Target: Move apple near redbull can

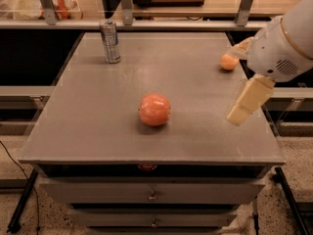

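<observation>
The apple (154, 109), reddish-orange and glossy, lies near the middle of the grey table (98, 126). The redbull can (110, 41), slim, silver and blue, stands upright at the table's far left, well apart from the apple. My gripper (234, 85) hangs over the table's right side, to the right of the apple and above the tabletop. Its two cream fingers (248, 102) are spread apart with nothing between them.
A smaller plain orange fruit (228, 62) lies at the far right of the table, just behind the gripper. A shelf with uprights (126, 4) runs along the far edge. Drawers (152, 195) sit below the front edge.
</observation>
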`<state>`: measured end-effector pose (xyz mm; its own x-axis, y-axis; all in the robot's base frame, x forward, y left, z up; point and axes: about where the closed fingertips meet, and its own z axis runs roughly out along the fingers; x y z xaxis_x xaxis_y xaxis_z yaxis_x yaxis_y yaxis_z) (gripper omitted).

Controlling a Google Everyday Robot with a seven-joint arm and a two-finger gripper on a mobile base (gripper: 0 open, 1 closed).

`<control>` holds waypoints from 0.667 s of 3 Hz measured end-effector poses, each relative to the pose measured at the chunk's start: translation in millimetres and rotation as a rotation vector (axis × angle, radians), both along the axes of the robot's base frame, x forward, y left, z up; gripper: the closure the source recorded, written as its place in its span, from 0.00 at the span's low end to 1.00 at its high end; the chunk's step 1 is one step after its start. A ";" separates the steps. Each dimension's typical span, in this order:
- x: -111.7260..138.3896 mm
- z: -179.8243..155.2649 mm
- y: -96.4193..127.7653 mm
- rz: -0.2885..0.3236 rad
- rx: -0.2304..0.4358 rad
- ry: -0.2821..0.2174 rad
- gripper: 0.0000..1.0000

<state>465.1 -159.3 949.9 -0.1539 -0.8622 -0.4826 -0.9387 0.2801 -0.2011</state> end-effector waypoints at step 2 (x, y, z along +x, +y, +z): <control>2.1 9.4 13.9 0.004 0.057 -0.017 0.00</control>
<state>467.2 -145.4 959.3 -0.1421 -0.8338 -0.5334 -0.9362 0.2882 -0.2011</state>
